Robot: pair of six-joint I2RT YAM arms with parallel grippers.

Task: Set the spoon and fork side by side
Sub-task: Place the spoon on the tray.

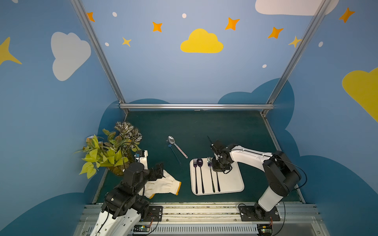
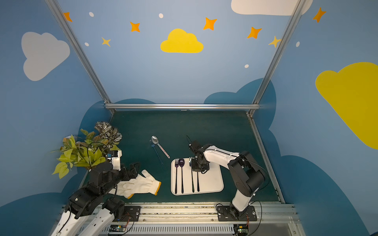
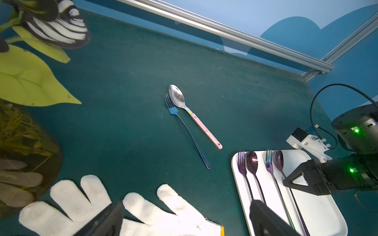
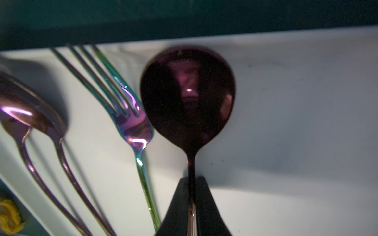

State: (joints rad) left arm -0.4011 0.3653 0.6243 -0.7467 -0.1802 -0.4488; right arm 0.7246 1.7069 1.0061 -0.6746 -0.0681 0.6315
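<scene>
- While the right end effector (image 4: 191, 206) pinches the neck of the purple spoon (image 4: 187, 98), that spoon lies at lower centre-right in both top views, on the white tray (image 1: 235, 183).
- Rainbow fork (image 4: 131, 120) sits just beside the spoon on its left in the right wrist view; bowl edge and fork shoulder look near touching, handles roughly parallel.
- A second fork (image 3: 242, 165) and spoon (image 3: 252, 163) lie paired at the tray's left edge.
- Left end effector (image 3: 184, 216) is spread wide, empty, over the white glove (image 3: 86, 200) at lower left.
- Off the tray, centre frame: a silver spoon (image 1: 176, 145) and a blue fork (image 1: 172, 151) on the green counter (image 1: 204, 126), close together at an angle.
- Handling, judged: thin polished metal, stiff, light, slippery; likely to pivot in a narrow pinch. The neck or upper handle seems the best hold, gripped across the flat sides.
- Placement looks nearly done; release seems next.
</scene>
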